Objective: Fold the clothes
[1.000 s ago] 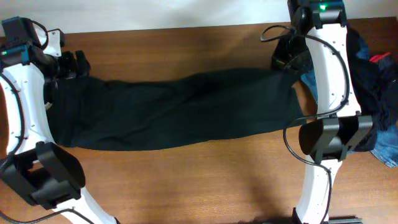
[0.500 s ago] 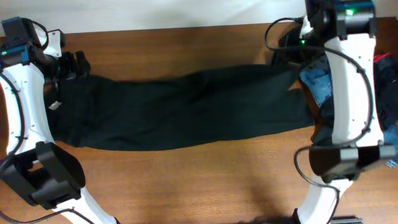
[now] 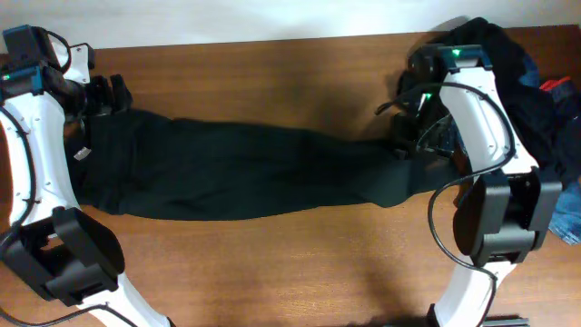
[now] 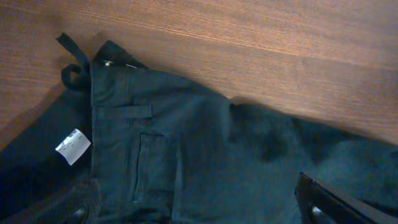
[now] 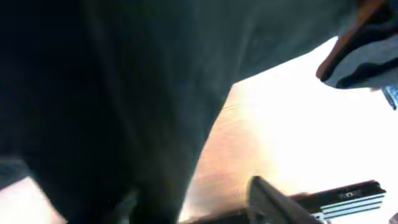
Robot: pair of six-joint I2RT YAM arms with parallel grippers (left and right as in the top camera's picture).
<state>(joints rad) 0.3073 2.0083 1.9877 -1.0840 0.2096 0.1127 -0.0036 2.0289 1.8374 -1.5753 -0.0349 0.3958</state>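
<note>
One pair of black trousers [image 3: 245, 173] lies stretched lengthwise across the wooden bench [image 3: 272, 73], waistband to my left and leg ends to my right, where the cloth bunches and narrows. My left end effector [image 3: 107, 94] hovers at the waistband end with its jaws spread wide and nothing between them. The left wrist view looks down on the seat of the trousers: a white label [image 4: 73, 147] turned out at the edge, a back pocket [image 4: 152, 168] beside it, and a loose black loop [image 4: 71, 65] trailing onto bare wood.

My right end effector [image 3: 419, 136] sits low over the leg ends, just beside the heap of other clothes [image 3: 531, 118] at the bench's right edge. In the right wrist view dark fabric hangs close to the lens and fills most of the picture. My fingers [image 5: 267, 193] stand partly apart below it, with bright wood showing between them. One of them is blurred against the cloth.

The heap is mostly dark garments piled up, with blue denim [image 3: 567, 213] showing at its near side and a red piece [image 3: 556, 84] at its far side.
</note>
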